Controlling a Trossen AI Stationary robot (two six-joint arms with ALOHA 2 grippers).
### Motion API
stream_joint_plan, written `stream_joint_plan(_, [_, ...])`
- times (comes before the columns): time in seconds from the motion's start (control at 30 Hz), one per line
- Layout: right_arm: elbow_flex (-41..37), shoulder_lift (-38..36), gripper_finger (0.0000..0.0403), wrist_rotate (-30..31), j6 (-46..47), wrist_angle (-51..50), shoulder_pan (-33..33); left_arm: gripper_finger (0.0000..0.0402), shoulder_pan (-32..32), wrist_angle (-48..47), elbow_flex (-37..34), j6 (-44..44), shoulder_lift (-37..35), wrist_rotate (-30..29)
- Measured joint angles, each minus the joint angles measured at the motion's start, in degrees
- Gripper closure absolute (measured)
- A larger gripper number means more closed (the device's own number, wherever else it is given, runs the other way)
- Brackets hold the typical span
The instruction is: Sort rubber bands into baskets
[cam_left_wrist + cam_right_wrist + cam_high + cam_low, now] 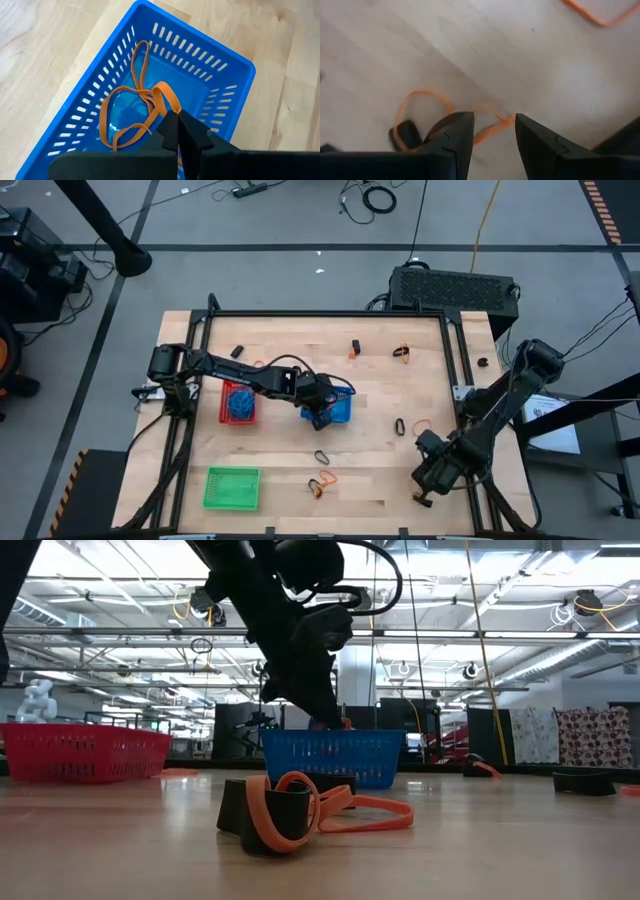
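Two dark arms are being shown at the wooden table (300, 470). The left arm is being stretched across from the table's left edge, its left gripper (176, 125) being held over the blue plastic mesh basket (220, 70) with the fingers pressed together on a broad orange rubber band (167, 95), which is trailing down among thin orange loops (125, 100) lying inside that basket. The right arm is being kept folded at the right edge, its right gripper (494, 132) being held low over the wood with the fingers apart and nothing between them; a blurred orange band and a black one (407, 132) are lying just beyond them.

The red mesh basket (238, 402) is partly covered by the left arm. The green mesh basket (232, 487) is sitting near the front-left corner. Scattered orange and black bands (322, 480) are being left on the wood; the blue basket's contents are being hidden from above.
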Motion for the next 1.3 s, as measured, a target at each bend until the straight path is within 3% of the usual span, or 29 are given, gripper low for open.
stream_joint_plan(0.23, [-5.6,0.0,0.0266,-0.3,5.1,7.9,1.6,0.0387,0.0,0.0,0.0,-1.3,0.0,0.0])
stream_joint_plan(0.7, [-6.5,0.0,0.0266,-1.6,6.9,7.1,4.1,0.0262,0.3,0.0,0.0,-1.4,0.0,1.1])
stream_joint_plan(0.93, [-12.3,-0.2,0.0281,-0.5,7.4,17.2,4.0,0.0257,1.9,-0.8,1.4,-2.9,-1.5,12.4])
stream_joint_plan(1.3, [-12.4,-0.3,0.0356,-0.4,7.0,14.5,4.0,0.0256,1.9,-0.6,2.3,-1.3,-12.0,10.9])
